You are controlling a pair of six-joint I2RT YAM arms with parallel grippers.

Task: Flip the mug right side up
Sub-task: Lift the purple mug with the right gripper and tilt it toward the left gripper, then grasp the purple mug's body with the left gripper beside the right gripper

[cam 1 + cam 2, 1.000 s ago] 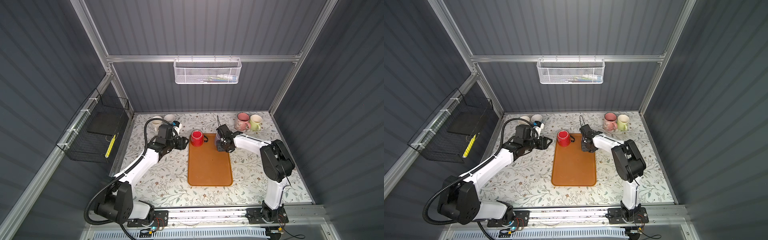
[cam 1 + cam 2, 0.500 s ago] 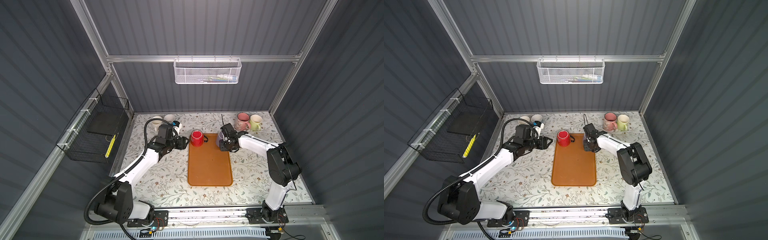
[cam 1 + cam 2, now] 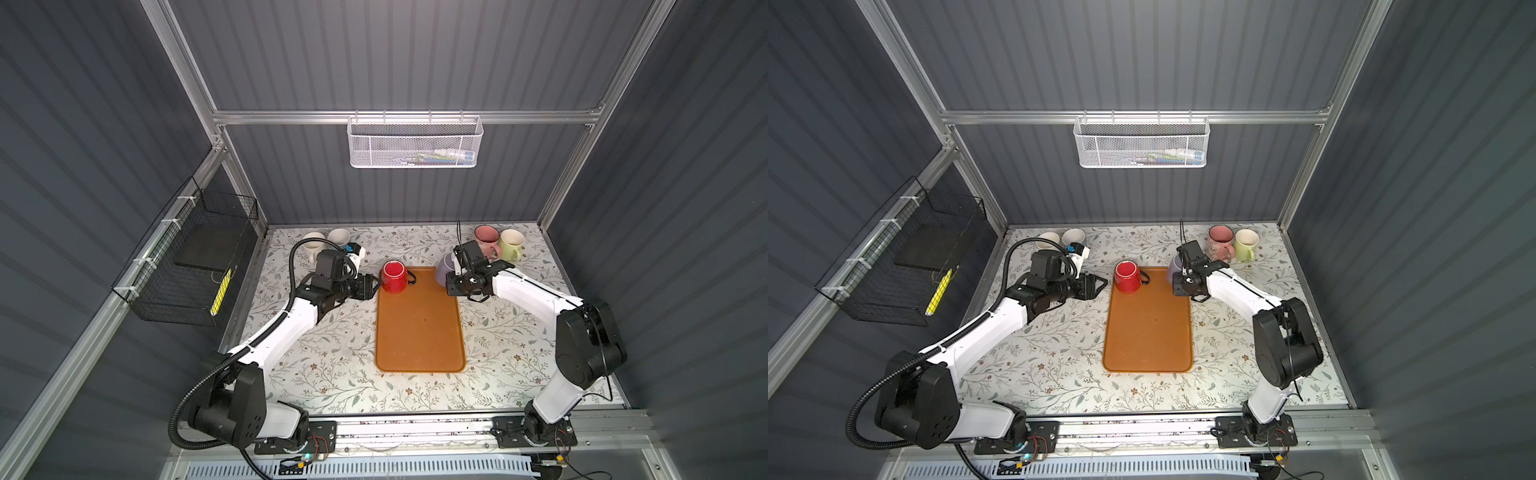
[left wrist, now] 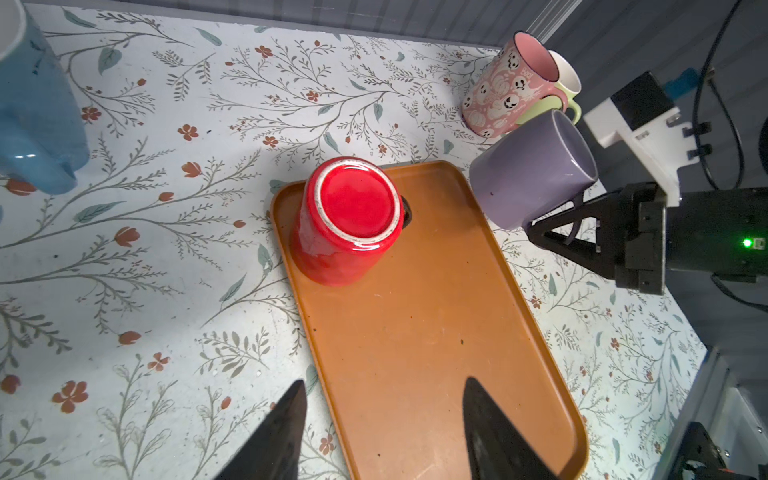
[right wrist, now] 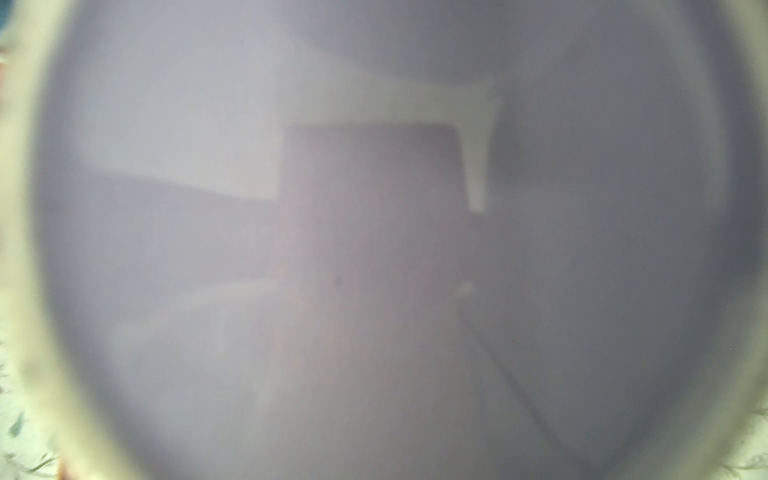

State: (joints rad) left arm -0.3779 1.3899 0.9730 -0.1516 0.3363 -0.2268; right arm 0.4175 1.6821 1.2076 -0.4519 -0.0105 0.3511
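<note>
A floral table (image 3: pixel 332 374) fills the lower half of both top views, one orange tray (image 3: pixel 419 332) lying lengthwise at its centre. Two wire baskets hang on the walls: a black basket (image 3: pixel 187 270) at the left, a white basket (image 3: pixel 415 145) at upper centre.

Six mugs show in both top views. A red mug (image 3: pixel 394 276) stands upside down on the tray's upper left corner, handle toward the right. A purple mug (image 3: pixel 444 266) is off the table, tilted, over the tray's upper right corner; in the left wrist view its base turns toward the upper right, and the right wrist view is filled by its blurred underside. A pink mug (image 3: pixel 486 237) and a green mug (image 3: pixel 511 243) stand upright, close together, at the upper right; two pale mugs (image 3: pixel 313 243) stand upright side by side at the upper left. The left wrist view has a blue mug (image 4: pixel 37 124) at its upper left edge; whether it is one of the pale pair I cannot tell.

The right tool (image 4: pixel 536 230) is pressed together on the purple mug's handle. The left tool (image 4: pixel 384 382) is spread, nothing in it; in both top views it sits just left of the red mug.

The pink mug carries white ghosts and pumpkins and a small word that looks like "Boo!"
</note>
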